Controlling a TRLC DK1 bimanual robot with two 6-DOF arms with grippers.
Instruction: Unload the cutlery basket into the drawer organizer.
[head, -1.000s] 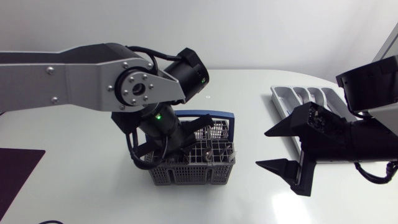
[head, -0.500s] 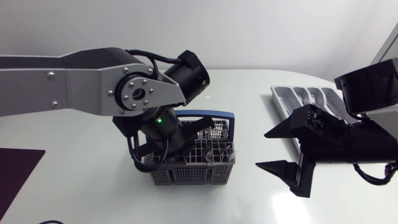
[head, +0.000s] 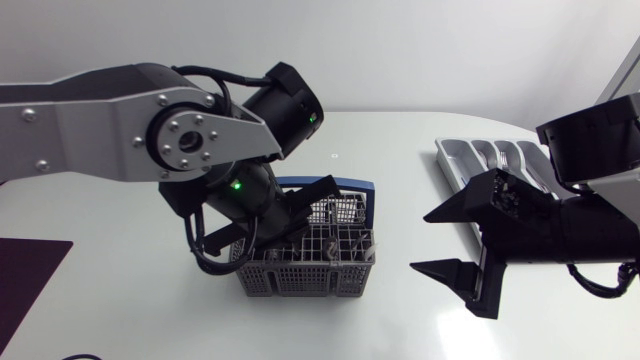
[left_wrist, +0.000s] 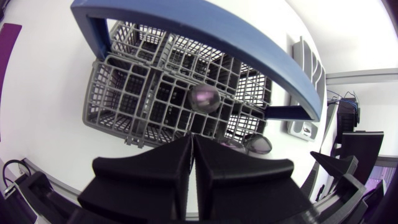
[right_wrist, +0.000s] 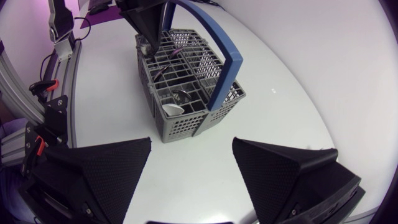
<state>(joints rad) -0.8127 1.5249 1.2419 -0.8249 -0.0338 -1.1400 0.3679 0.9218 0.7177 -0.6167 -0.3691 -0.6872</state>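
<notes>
You're on the pick step. The left gripper (left_wrist: 191, 138) sits over the cutlery basket (head: 305, 275), fingers pressed flat together w/ nothing visible between them, so I'd judge no piece is in hand yet. Next move prob. calls for opening the fingers, lining up on the spoon (left_wrist: 205, 98) standing bowl-up just ahead of the tips, then closing on it w/o snagging the blue handle (left_wrist: 205, 37). The right gripper (head: 422, 240) hangs wide open, holding nothing, between the basket and the drawer organizer (head: 480, 155), which lies at the table's right side, partly under that arm. Head view hides most of the basket's contents behind the left arm. Left wrist view shows the spoon bowls up close. Right wrist view shows the whole basket from the side, w/ cutlery in its cells.
</notes>
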